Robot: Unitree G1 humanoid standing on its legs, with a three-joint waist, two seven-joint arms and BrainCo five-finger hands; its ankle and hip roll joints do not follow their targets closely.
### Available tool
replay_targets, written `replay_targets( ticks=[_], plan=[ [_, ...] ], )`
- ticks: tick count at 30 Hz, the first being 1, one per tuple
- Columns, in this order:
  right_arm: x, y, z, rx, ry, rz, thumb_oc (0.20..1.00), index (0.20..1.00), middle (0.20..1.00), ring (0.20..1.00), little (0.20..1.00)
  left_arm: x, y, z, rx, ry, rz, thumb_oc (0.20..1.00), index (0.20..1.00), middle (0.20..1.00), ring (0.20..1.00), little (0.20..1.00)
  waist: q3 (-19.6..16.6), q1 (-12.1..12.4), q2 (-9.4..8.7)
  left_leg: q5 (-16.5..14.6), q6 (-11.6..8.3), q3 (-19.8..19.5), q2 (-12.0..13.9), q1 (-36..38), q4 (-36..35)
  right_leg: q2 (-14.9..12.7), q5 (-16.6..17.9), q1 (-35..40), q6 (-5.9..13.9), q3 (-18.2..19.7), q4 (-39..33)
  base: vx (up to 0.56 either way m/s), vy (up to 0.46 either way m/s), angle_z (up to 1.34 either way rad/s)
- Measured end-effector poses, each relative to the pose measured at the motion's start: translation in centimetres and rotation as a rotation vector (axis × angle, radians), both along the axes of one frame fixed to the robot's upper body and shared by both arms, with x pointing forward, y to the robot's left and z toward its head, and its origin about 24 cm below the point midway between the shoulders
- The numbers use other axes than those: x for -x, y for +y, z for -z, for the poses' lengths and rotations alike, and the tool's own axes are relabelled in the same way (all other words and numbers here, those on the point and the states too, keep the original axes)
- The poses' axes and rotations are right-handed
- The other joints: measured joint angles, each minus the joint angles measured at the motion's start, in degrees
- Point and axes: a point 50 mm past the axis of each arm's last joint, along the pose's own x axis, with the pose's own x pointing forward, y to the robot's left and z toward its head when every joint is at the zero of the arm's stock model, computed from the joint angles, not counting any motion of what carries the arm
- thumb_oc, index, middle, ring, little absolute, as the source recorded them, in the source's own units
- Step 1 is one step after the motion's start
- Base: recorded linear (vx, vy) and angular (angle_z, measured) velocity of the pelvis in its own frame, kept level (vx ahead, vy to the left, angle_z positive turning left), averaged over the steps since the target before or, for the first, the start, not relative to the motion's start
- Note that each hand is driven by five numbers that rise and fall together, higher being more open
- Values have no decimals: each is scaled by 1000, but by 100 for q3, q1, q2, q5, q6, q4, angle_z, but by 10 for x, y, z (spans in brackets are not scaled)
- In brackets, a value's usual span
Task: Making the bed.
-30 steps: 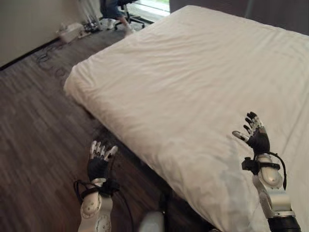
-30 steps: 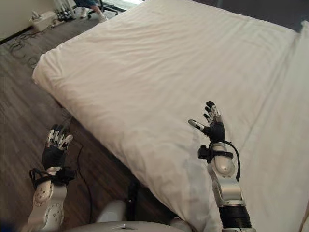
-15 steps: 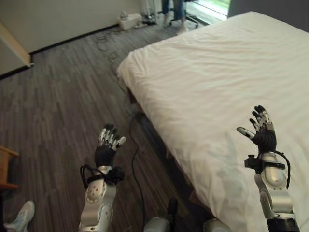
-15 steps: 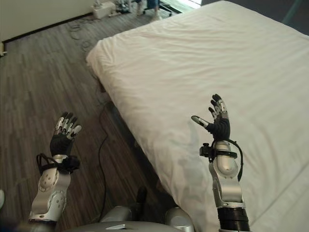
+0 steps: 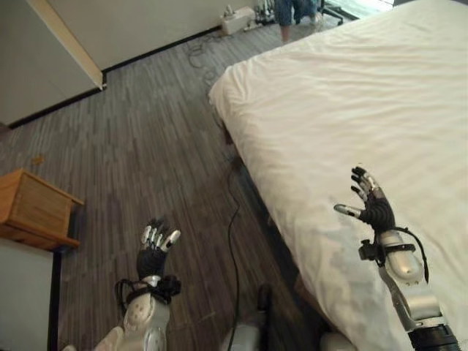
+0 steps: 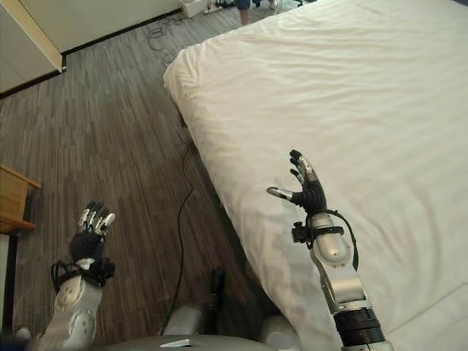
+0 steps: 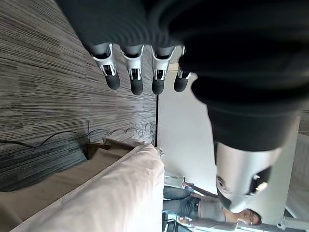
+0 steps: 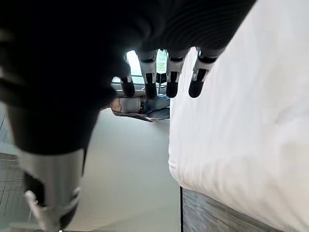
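Observation:
The bed (image 5: pixel 351 95) is covered by a smooth white duvet (image 6: pixel 344 80) that reaches from the far corner down to the near edge. My right hand (image 5: pixel 369 207) hovers open above the duvet close to its near side edge, fingers straight, holding nothing. My left hand (image 5: pixel 154 248) is raised over the wooden floor to the left of the bed, open and empty. In the right wrist view the straight fingers (image 8: pixel 170 77) point past the duvet edge (image 8: pixel 231 145).
A wooden bedside table (image 5: pixel 33 212) stands at the left. A black cable (image 5: pixel 232 212) runs along the floor by the bed's side. A person (image 5: pixel 296 9) stands at the far end of the room near a white box (image 5: pixel 238 20) on the floor.
The camera has swung left, so the bed sits further right and more floor plus the bedside table show. Both hands stay open and raised; the left hand has sunk lower.

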Motion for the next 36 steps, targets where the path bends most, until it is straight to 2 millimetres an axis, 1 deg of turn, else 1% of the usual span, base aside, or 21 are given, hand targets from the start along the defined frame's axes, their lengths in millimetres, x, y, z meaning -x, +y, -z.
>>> replay_targets(
  ticks=[1, 2, 3, 4, 6, 7, 8, 9, 11, 12, 13, 15, 17, 18, 21, 23, 24, 26, 29, 31, 36],
  plan=[
    [2, -4, 3, 21, 22, 2, 1000, 1000, 1000, 1000, 1000, -2, -2, -1, 6, -13, 3, 1000, 1000, 1000, 1000, 1000, -27, -156, 89, 169, 100, 187, 178, 416, 46, -4, -8, 12, 87, -21, 39, -65, 10, 28],
    [3, -9, 4, 37, 35, 10, 1000, 1000, 1000, 1000, 1000, -4, -5, -2, 14, -26, 3, 1000, 1000, 1000, 1000, 1000, -49, -314, 224, 255, 56, 169, 245, 724, -413, 58, -18, 17, 199, -82, 78, -42, 48, 30],
    [5, -13, 7, 34, 50, 25, 1000, 1000, 1000, 1000, 1000, -7, -4, -6, 6, -40, 3, 1000, 1000, 1000, 1000, 1000, -54, -406, 249, 272, 57, 343, 204, 964, -904, 42, 15, 10, 268, -177, 31, -51, 65, 29],
    [5, -15, 8, 36, 60, 35, 1000, 1000, 1000, 1000, 1000, -12, -4, -13, -5, -67, 7, 1000, 1000, 1000, 1000, 1000, -52, -430, 243, 269, 54, 426, 235, 1089, -1294, 62, 95, -13, 391, -191, -88, -49, 42, 16],
    [7, -21, 8, 35, 61, 59, 1000, 1000, 1000, 1000, 1000, -18, -4, -17, -9, -83, 6, 1000, 1000, 1000, 1000, 1000, -54, -455, 248, 278, 50, 435, 223, 1184, -1669, 66, 327, 106, 495, -320, -437, -50, 42, 26],
    [6, -25, 10, 39, 68, 77, 1000, 1000, 1000, 1000, 1000, -21, 0, -19, -21, -86, -4, 1000, 1000, 1000, 1000, 1000, -63, -503, 249, 313, -6, 414, 244, 1286, -1951, 60, 437, 214, 544, -433, -660, -99, 31, 38],
    [6, -26, 11, 38, 73, 84, 1000, 1000, 1000, 1000, 1000, -22, 2, -21, -27, -89, -15, 1000, 1000, 1000, 1000, 1000, -62, -530, 229, 340, -50, 400, 241, 1306, -2016, 42, 488, 252, 574, -466, -765, -149, -4, 26],
    [7, -27, 15, 24, 87, 99, 1000, 1000, 1000, 1000, 1000, -22, 6, -21, -37, -83, -27, 1000, 1000, 1000, 1000, 1000, -91, -541, 140, 359, -46, 368, 179, 1300, -2017, -18, 575, 309, 598, -475, -910, -192, -14, 6],
    [8, -26, 18, 9, 93, 110, 1000, 1000, 1000, 1000, 1000, -25, 18, -21, -81, -56, -39, 1000, 1000, 1000, 1000, 1000, -128, -602, 82, 400, -7, 329, 77, 1286, -2018, -87, 626, 266, 627, -452, -828, -271, -27, 1],
    [8, -26, 18, 1, 90, 113, 1000, 1000, 1000, 1000, 1000, -29, 22, -25, -98, -62, -37, 1000, 1000, 1000, 1000, 1000, -138, -662, 68, 450, 27, 338, 30, 1242, -2016, -105, 647, 126, 681, -386, -613, -284, -88, -6],
    [7, -23, 17, -12, 84, 113, 1000, 1000, 1000, 1000, 1000, -31, 24, -29, -110, -73, -36, 1000, 1000, 1000, 1000, 1000, -140, -689, 71, 467, 35, 386, 61, 1183, -2018, -105, 570, -57, 756, -320, -408, -177, -134, -22],
    [7, -17, 20, -45, 89, 107, 1000, 1000, 1000, 1000, 1000, -33, 26, -30, -108, -75, -37, 1000, 1000, 1000, 1000, 1000, -154, -710, 88, 480, 63, 551, 88, 1181, -2019, -124, 572, -209, 727, -148, -289, -4, -156, -37],
    [7, -11, 23, -60, 98, 92, 1000, 1000, 1000, 1000, 1000, -31, 30, -17, -93, -23, -51, 1000, 1000, 1000, 1000, 1000, -207, -738, 162, 446, 39, 637, 104, 1235, -2053, -33, 634, -143, 673, -28, -485, 87, -93, -34],
    [7, -5, 24, -63, 106, 63, 1000, 1000, 1000, 1000, 1000, -28, 34, -8, -89, 22, -69, 1000, 1000, 1000, 1000, 1000, -248, -813, 258, 418, -3, 639, 158, 1266, -2054, -23, 736, -59, 667, -3, -699, 98, -83, -23],
    [4, 6, 23, -67, 105, 6, 1000, 1000, 1000, 1000, 1000, -15, 41, 13, -69, 117, -121, 1000, 1000, 1000, 1000, 1000, -452, -794, 418, 378, -59, 884, 236, 1339, -2055, 34, 1088, 164, 635, 50, -1298, 71, -109, -40],
    [3, 14, 22, -64, 107, -32, 1000, 1000, 1000, 1000, 1000, -14, 41, 19, -54, 137, -130, 1000, 1000, 1000, 1000, 1000, -550, -762, 558, 377, -65, 922, 305, 1343, -2055, 105, 1119, 152, 614, 50, -1298, 63, -101, -15],
    [3, 16, 22, -57, 109, -46, 1000, 1000, 1000, 1000, 1000, -13, 40, 21, -48, 144, -133, 1000, 1000, 1000, 1000, 1000, -586, -761, 585, 378, -64, 920, 311, 1345, -2055, 117, 1117, 152, 610, 52, -1298, 47, -84, -1],
    [3, 23, 23, -33, 120, -101, 1000, 1000, 1000, 1000, 1000, -8, 40, 38, -22, 212, -157, 1000, 1000, 1000, 1000, 1000, -710, -702, 711, 390, -45, 910, 360, 1346, -2055, 151, 1108, 177, 596, 18, -1298, 26, -52, 3],
    [4, 32, 25, -22, 132, -158, 1000, 1000, 1000, 1000, 1000, 1, 42, 49, -13, 270, -172, 1000, 1000, 1000, 1000, 1000, -761, -636, 732, 401, -43, 860, 381, 1337, -2054, 187, 1098, 208, 572, -52, -1298, 33, -47, 12],
    [5, 36, 27, -23, 141, -176, 1000, 1000, 1000, 1000, 1000, 1, 42, 49, -12, 273, -172, 1000, 1000, 1000, 1000, 1000, -763, -630, 711, 423, -47, 735, 375, 1338, -2054, 178, 1085, 287, 558, -183, -1298, 14, -29, 29],
    [6, 37, 34, -27, 169, -174, 1000, 1000, 1000, 1000, 1000, -1, 44, 48, -16, 272, -183, 1000, 1000, 1000, 1000, 1000, -809, -488, 623, 442, -48, 537, 361, 1336, -2054, 143, 1072, 440, 550, -378, -1298, 12, -28, 25]
  ],
)
